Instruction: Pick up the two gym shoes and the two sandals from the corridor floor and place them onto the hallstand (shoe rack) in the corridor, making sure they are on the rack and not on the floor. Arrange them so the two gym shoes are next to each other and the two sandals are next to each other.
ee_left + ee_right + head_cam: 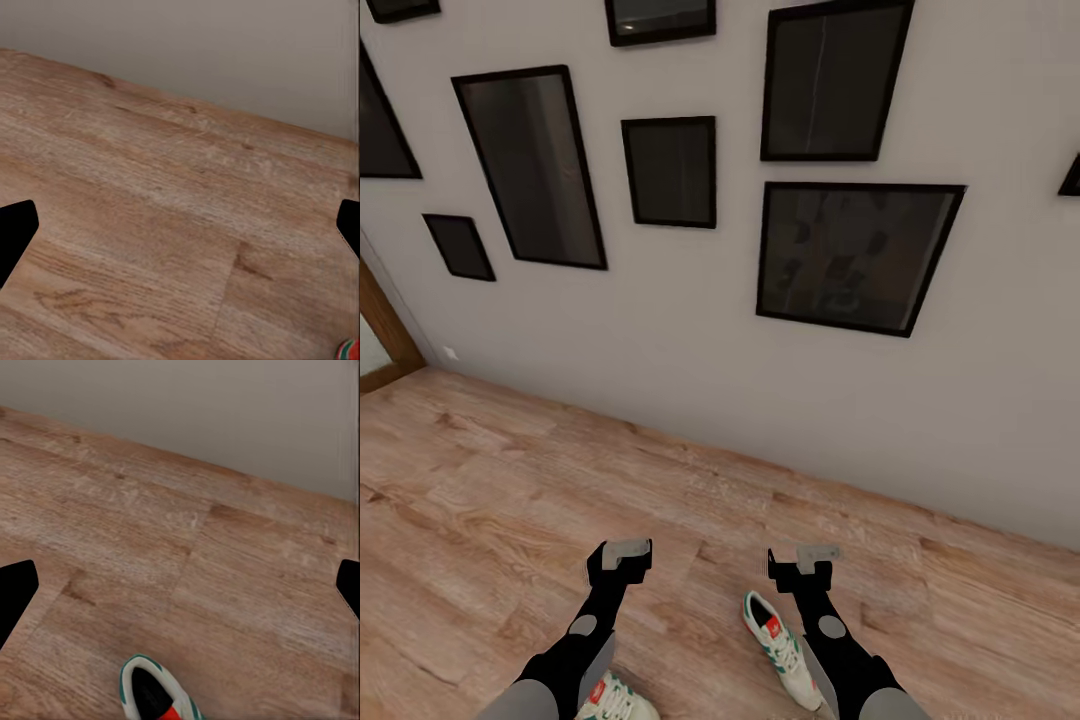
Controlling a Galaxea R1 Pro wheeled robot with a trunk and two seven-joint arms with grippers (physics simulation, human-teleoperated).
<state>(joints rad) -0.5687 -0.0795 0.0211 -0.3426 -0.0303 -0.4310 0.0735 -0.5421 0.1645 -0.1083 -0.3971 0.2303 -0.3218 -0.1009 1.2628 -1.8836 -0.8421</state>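
Gym shoe [781,647] beside right end effector [801,566] | both end effectors spread, empty | left end effector [620,560]

Pale grey wall [690,330] hung with black-framed pictures [855,255] above wood-plank floor [490,500].

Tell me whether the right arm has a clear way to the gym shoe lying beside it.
Probably yes. The gym shoe lies on bare floor just beside the right arm, below and behind the right gripper, whose fingers are spread wide. Nothing blocks it, but the arm would have to draw back and lower.
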